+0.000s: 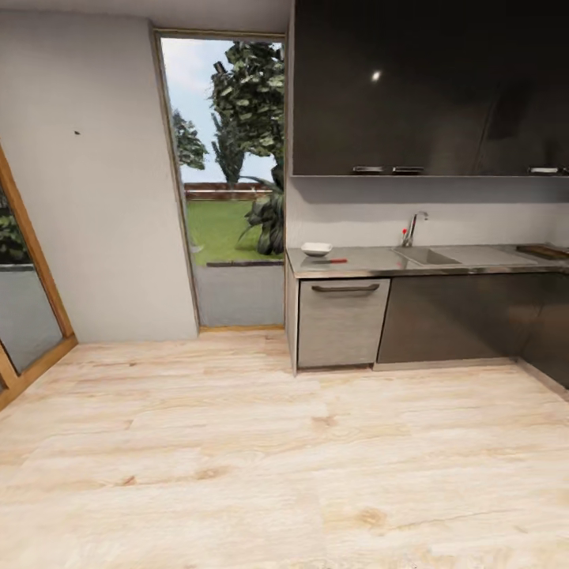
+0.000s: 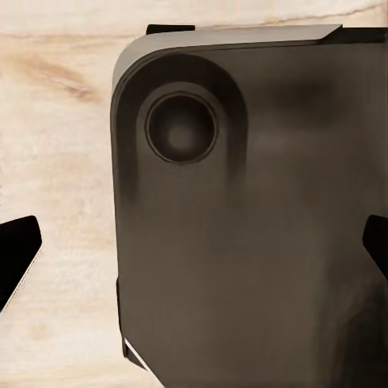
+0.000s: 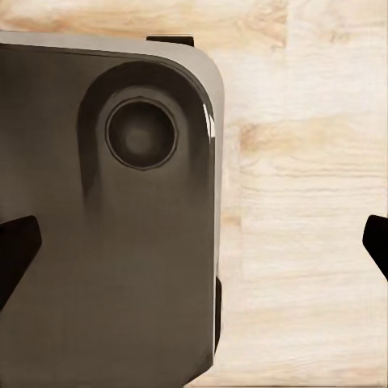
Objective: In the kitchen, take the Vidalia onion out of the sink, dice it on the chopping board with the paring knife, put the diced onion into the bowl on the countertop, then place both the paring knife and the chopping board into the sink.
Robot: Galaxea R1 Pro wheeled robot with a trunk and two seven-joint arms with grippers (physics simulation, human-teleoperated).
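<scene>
Across the room in the head view, the grey countertop [image 1: 371,265] carries the white bowl [image 1: 316,249] at its left end, with the reddish paring knife [image 1: 337,260] just beside it. The sink [image 1: 427,256] with its bent tap [image 1: 412,228] is set further right. The dark chopping board [image 1: 545,251] lies at the far right edge. The Vidalia onion is hidden from here. My left gripper [image 2: 194,250] and right gripper [image 3: 194,246] both stand open and hold nothing, hanging over my dark base and the wooden floor.
Light wooden floor [image 1: 237,442] stretches between me and the cabinets. A dishwasher front [image 1: 342,320] sits under the bowl. Dark wall cupboards [image 1: 427,87] hang above the counter. A glass door [image 1: 229,182] to the garden is left of the counter.
</scene>
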